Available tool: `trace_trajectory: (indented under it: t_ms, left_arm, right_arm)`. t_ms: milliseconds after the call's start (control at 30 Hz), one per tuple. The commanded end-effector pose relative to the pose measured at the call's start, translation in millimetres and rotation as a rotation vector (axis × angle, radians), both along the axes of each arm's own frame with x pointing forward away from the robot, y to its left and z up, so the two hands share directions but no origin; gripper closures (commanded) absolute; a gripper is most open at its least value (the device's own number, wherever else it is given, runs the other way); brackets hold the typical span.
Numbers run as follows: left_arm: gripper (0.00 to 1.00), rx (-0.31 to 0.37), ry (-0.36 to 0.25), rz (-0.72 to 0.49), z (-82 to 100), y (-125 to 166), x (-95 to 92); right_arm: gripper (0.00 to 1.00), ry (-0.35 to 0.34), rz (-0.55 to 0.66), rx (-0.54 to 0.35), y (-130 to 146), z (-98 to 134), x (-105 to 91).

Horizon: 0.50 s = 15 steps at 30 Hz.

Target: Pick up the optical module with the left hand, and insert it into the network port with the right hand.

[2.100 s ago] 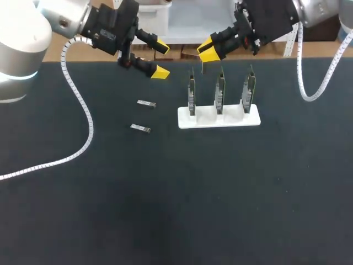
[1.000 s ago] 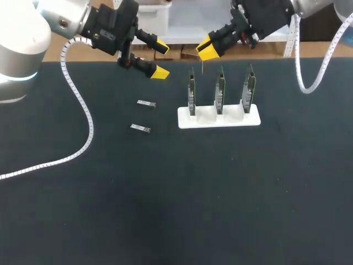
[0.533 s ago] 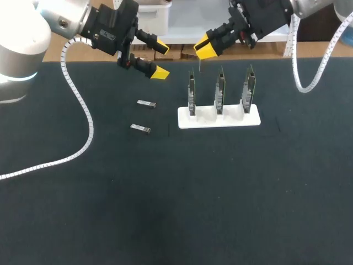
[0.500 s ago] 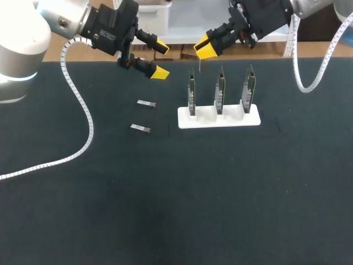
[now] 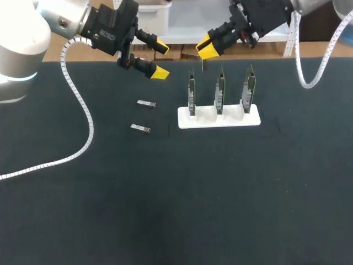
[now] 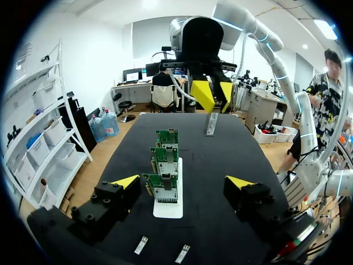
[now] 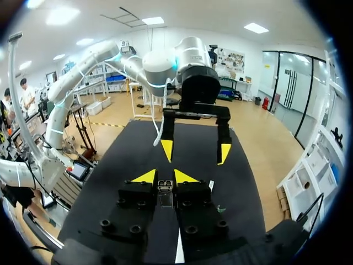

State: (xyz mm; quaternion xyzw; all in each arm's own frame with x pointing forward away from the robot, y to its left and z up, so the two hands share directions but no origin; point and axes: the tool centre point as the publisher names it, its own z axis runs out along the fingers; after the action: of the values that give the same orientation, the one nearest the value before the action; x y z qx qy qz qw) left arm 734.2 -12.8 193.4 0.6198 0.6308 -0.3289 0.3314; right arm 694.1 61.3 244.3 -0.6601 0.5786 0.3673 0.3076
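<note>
Fingers of my right gripper (image 5: 205, 49) are pressing on an optical module (image 5: 203, 64) from both sides, so I am gripping it firmly. The module is hanging straight down from my yellow tips, in the air over the far part of the black table (image 5: 165, 210). It is sitting well above the level of the leftmost network card (image 5: 191, 93) and touching none of the cards. The three cards are standing upright in a row in a white stand (image 5: 242, 120), with the middle card (image 5: 220, 89) and the rightmost card (image 5: 249, 87) beside the first.

My left gripper (image 5: 160, 58) is hovering to the left of the stand with its fingers spread wide and holding nothing. Two more modules are lying flat on the table below and in front of it, well apart from the stand: the farther module (image 5: 146, 103) and the nearer module (image 5: 140, 128), neither touching the other
</note>
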Motion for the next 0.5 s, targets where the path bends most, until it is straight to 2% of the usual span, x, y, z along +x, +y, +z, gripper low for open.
trace_trajectory:
  t_ms: [33, 300, 500]
  left_arm:
    - [0.0, 0.006, 0.003, 0.001, 0.9, -1, 0.3]
    - [0.0, 0.006, 0.003, 0.001, 0.9, -1, 0.3]
    - [0.0, 0.006, 0.003, 0.001, 0.9, -1, 0.3]
  right_arm:
    - [1.0, 0.011, 0.002, -0.014, 3, -7, 4.4]
    - [1.0, 0.051, -0.019, -0.029, 3, -25, 4.1]
    - [1.0, 0.064, -0.031, -0.007, 2, -28, 6.1]
